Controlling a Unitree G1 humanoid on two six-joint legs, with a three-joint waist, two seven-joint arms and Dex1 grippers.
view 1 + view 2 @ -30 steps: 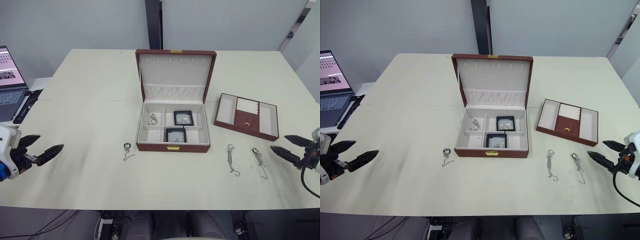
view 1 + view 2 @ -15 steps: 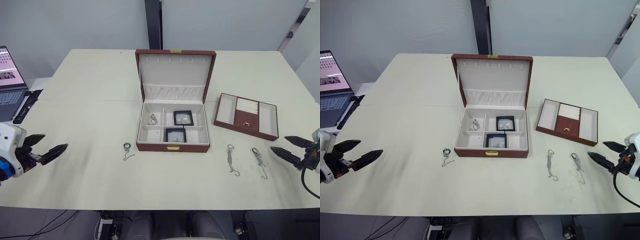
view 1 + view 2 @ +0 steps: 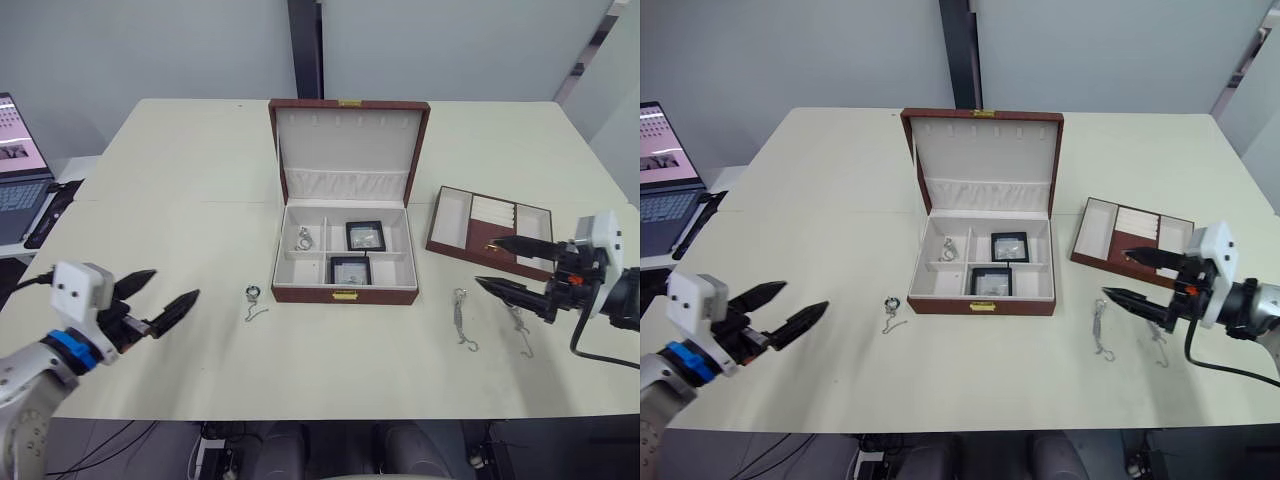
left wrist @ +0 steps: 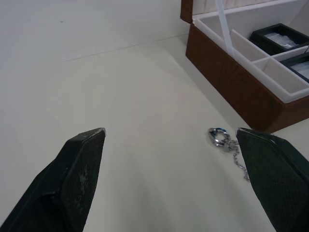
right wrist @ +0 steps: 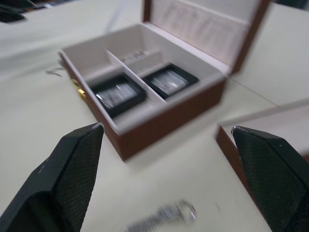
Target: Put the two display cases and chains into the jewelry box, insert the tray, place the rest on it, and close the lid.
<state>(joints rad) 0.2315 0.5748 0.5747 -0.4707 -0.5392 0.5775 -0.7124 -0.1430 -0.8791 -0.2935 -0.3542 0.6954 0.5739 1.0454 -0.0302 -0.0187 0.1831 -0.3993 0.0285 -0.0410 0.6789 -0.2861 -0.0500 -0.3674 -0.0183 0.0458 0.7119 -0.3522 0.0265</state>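
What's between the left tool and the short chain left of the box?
Nothing visible. The left tool, open, points at the short chain across bare table. The jewelry box stands beyond the chain, not in the path.

The right gripper point(image 5: 166, 179) has its jaws spread wide, one black fingertip point(image 5: 72, 174) at 8 o'clock and the other at 4 o'clock. Between them, toward 12 o'clock, stands the jewelry box point(image 5: 159, 111) with its lid point(image 5: 205, 26) raised, cream inside. In the box's cream compartments lie the two display cases point(image 5: 118, 94), side by side, each in its own cell with a divider between them. A gold clasp point(image 5: 79, 89) shows on the reddish-brown front wall at 9 o'clock. On the pale bench point(image 5: 43, 125), at 6 o'clock, lies a blurred silver chain point(image 5: 164, 217) with a ring at one end. At 3 o'clock a reddish-brown corner of the tray point(image 5: 231, 150) is seen.
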